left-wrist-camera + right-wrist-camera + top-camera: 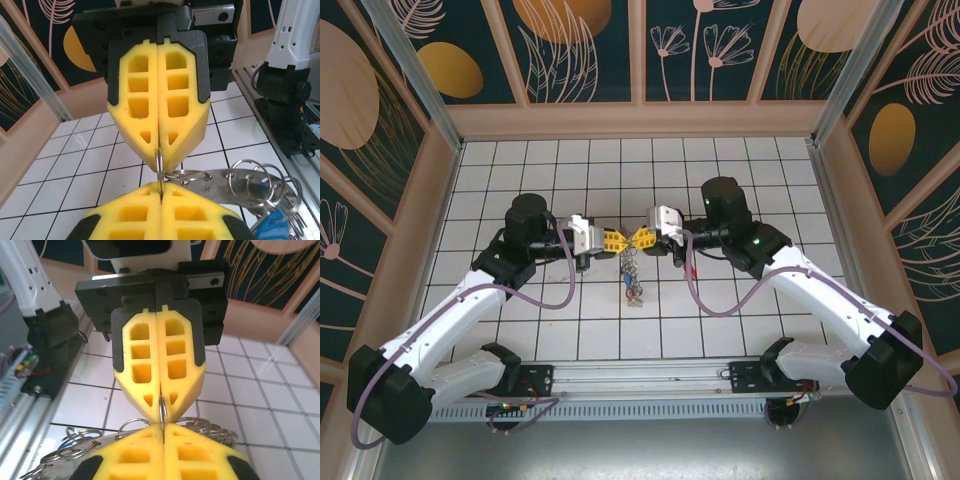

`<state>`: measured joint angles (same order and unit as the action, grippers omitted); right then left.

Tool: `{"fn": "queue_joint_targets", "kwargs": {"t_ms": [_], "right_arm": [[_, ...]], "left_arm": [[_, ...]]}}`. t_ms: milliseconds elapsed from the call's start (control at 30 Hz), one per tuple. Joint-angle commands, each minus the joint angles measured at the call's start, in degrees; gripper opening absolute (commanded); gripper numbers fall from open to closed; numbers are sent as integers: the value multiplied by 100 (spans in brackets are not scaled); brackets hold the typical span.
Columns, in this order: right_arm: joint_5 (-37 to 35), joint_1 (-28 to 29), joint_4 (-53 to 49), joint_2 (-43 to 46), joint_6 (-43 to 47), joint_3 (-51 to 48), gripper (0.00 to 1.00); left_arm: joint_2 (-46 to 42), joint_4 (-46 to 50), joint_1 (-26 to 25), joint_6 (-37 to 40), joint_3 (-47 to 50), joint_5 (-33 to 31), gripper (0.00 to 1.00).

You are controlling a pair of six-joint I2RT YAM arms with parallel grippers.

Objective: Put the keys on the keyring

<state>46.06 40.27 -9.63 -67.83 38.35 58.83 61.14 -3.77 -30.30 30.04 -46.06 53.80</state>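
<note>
Midair, keyring (159, 167) between both end effectors (615, 241) (641, 238)

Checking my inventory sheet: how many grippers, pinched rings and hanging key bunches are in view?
Pinched rings: 1, the keyring
Grippers: 2, left gripper and right gripper, both shut on it
Hanging key bunches: 1, the keys too small to count
Total: 4
</note>
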Motion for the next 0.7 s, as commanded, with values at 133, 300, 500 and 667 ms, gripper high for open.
{"fn": "queue_joint_targets", "kwargs": {"t_ms": [133, 300, 500, 667], "right_arm": [[-150, 58, 248, 135, 178, -32, 0], [-319, 60, 862, 407, -56, -372, 0], [-336, 95, 1403, 507, -379, -619, 0], [-350, 180, 1609, 509, -516, -713, 0]], "left_arm": [[65, -136, -47, -86, -219, 461, 10], [43, -140, -54, -217, -165, 398, 26], [139, -137, -59, -280, -157, 340, 27], [170, -257, -66, -381, -106, 8, 27]]}}
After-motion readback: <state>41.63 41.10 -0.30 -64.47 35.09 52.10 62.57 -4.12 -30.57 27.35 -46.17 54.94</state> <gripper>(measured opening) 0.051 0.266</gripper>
